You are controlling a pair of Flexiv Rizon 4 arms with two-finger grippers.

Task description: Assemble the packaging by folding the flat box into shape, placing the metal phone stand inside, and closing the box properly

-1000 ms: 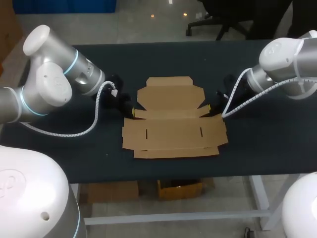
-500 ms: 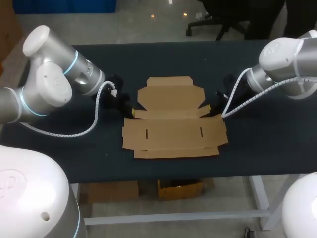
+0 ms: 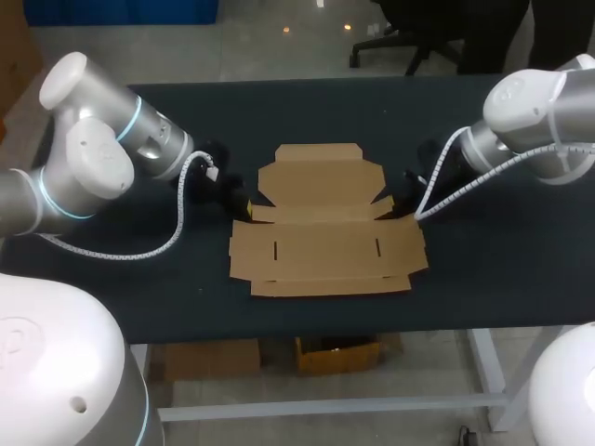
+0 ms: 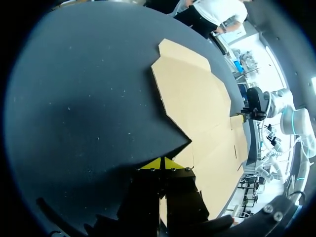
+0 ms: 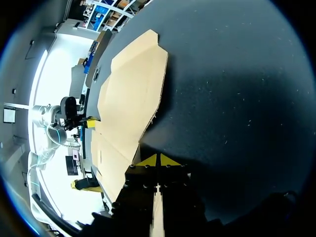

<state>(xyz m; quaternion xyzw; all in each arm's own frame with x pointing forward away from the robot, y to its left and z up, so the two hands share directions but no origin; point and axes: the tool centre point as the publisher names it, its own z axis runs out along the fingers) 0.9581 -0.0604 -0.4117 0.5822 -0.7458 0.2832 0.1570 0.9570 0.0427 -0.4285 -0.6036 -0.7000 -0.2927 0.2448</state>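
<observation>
Our left gripper [image 4: 161, 164] had its yellow tips pressed almost together, pinching a thin edge of the flat brown cardboard box [image 3: 325, 228] at the box's left notch. Our right gripper [image 5: 158, 160] pinched the box's right notch in the same way. The box lay unfolded on the dark table [image 3: 279, 111], between the two grippers. Both arms came in low from either side of the box, wrists turned inward towards it.

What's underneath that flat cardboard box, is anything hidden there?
The flat box lies spread on the dark table, which shows all around its edges. Whatever is directly beneath is covered by the cardboard, so that cannot be seen.
</observation>
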